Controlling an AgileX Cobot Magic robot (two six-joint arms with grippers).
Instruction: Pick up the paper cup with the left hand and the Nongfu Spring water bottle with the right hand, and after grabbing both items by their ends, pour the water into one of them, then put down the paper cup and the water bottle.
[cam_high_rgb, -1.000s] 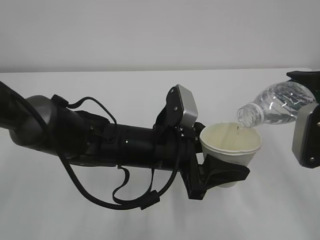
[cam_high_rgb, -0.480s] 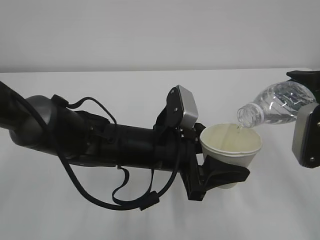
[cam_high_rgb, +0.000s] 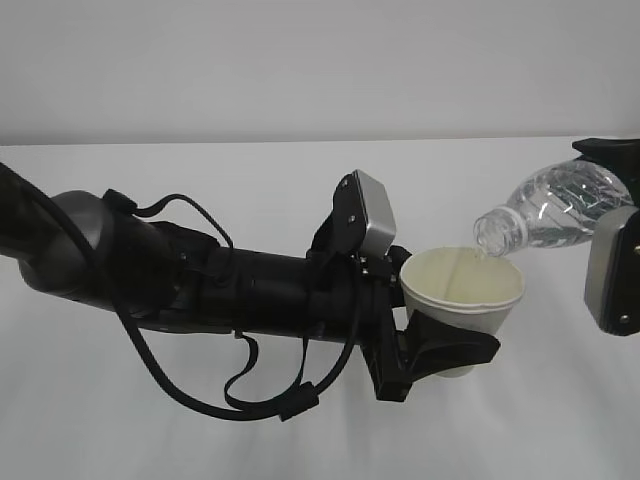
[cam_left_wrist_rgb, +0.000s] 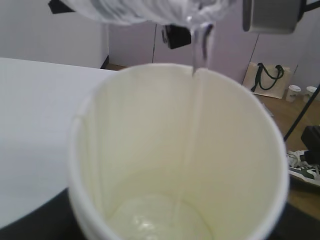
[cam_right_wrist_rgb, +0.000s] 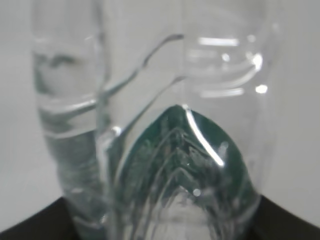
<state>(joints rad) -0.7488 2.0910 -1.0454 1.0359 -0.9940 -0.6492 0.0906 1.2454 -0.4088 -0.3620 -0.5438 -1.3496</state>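
Clearly the left pincer (cam_high_rgb: 440, 352), clamped low on the paper cup (cam_high_rgb: 462, 290), holds it upright at centre-right to catch water (cam_left_wrist_rgb: 197, 60); the right pincer (cam_high_rgb: 625, 165), at the right edge, clamps the tilted Nongfu Spring water bottle (cam_high_rgb: 550, 210) by its base.

Little shifts across this second of pouring. The Nongfu Spring water bottle (cam_high_rgb: 552, 211) sits just as high as a second ago, its open neck staying slightly above the far right rim of the paper cup (cam_high_rgb: 462, 302). The thin stream of water (cam_left_wrist_rgb: 196, 100), visible as a streak at the neck a second ago, now barely shows from outside, though the left wrist view catches it running down the cup's inner wall.
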